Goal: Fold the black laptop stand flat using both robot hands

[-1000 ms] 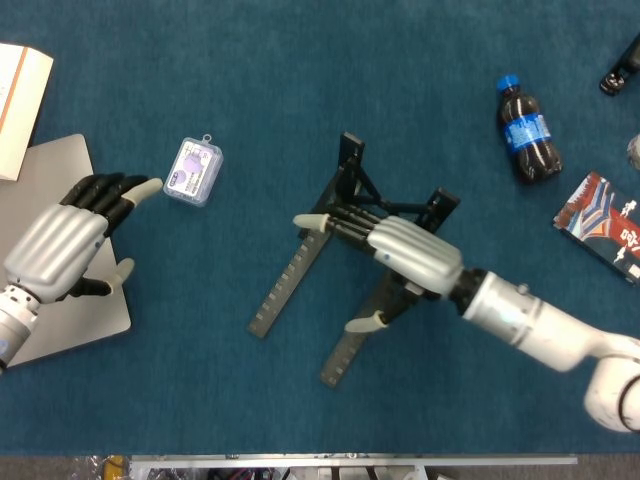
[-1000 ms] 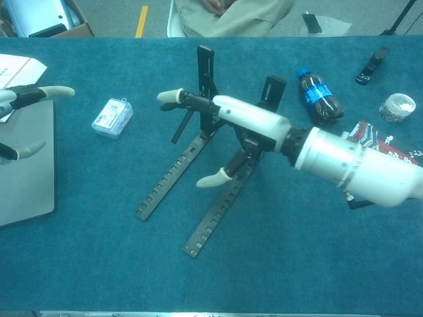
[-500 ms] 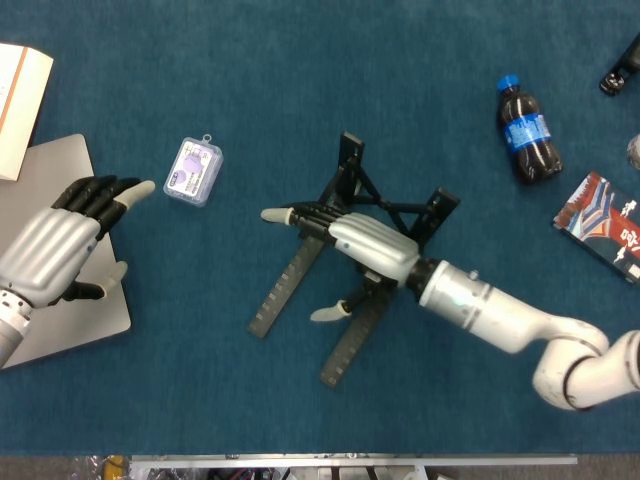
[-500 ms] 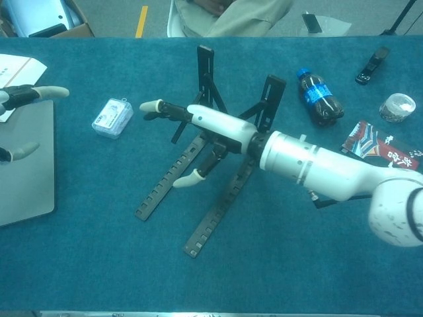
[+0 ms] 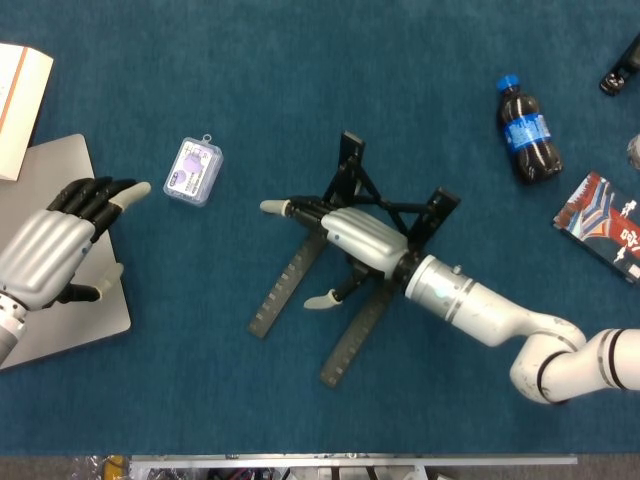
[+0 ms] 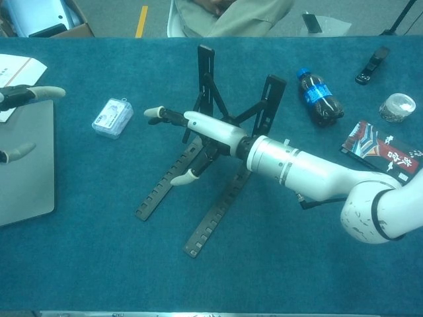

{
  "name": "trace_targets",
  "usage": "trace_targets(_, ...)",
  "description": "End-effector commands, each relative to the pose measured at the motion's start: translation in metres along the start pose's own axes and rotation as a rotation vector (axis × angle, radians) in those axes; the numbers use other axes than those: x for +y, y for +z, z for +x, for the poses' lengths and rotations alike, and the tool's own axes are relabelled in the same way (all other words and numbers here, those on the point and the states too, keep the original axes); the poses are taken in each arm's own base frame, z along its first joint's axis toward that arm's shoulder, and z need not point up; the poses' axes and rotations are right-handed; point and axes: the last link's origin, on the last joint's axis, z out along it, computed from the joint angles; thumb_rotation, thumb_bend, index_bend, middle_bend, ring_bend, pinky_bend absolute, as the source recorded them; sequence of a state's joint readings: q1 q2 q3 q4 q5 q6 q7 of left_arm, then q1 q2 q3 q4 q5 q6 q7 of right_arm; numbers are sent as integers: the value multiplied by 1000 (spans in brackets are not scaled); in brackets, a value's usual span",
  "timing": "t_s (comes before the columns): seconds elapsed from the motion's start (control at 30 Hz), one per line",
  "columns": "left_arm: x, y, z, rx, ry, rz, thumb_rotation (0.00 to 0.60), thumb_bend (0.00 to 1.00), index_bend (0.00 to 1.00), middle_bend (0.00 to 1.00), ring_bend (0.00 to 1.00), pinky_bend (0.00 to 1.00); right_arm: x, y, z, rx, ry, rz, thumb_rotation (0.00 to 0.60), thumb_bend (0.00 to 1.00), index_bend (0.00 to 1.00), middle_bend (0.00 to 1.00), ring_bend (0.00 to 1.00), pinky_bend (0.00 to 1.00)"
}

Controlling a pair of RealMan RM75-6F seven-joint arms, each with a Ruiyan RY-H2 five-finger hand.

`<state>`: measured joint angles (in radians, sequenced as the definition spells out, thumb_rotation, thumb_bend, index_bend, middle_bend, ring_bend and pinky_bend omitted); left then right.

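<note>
The black laptop stand (image 5: 283, 287) stands unfolded mid-table, two notched rails (image 6: 163, 189) flat on the blue cloth and two arms raised at the far end (image 6: 205, 61). My right hand (image 5: 355, 238) reaches in from the right and lies over the stand's left rail, fingers stretched out leftward past it, thumb apart below; it grips nothing. In the chest view the same right hand (image 6: 205, 127) sits between the raised arms and the rails. My left hand (image 5: 48, 250) hovers open over a grey laptop at far left, well away from the stand; only its fingertips (image 6: 46, 92) show in the chest view.
The grey laptop (image 5: 70, 325) lies at the left edge beside a white book (image 5: 20, 95). A small clear plastic box (image 5: 193, 171) sits left of the stand. A cola bottle (image 5: 527, 130), a red-black packet (image 5: 605, 222) and a tape roll (image 6: 397, 105) lie on the right.
My right hand has moved a little leftward and down over the stand, the forearm stretching out behind. The left hand drifted slightly left.
</note>
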<state>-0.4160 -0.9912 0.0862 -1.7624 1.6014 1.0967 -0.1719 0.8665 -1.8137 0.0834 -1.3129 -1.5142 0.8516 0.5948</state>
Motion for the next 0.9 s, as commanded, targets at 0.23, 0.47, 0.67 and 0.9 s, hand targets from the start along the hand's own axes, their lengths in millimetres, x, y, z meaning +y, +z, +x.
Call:
trace_targets(0.23,0,1,-1,-1,0,-8,600,409,17,60,0,39,12,-2,7,30,-7,-49,600,7,0,103,0,6)
trace_targets(0.47,0,1,-2,-5,1,-6,600,409,17,60,0,39,7,-8,4,13,6,-29,600,7,0,103,0,6)
trace_targets(0.67,-1,-1,-1,4,0,-1,600,409,17,60,0,39,3,-24,5,-14,-11,-2,600,7,0,103,0,6)
trace_targets(0.9,-2,-1,-1,3,-1,4,600,409,17,60,0,39,4,-66,16,-20,-3,0,600,6,0,103,0,6)
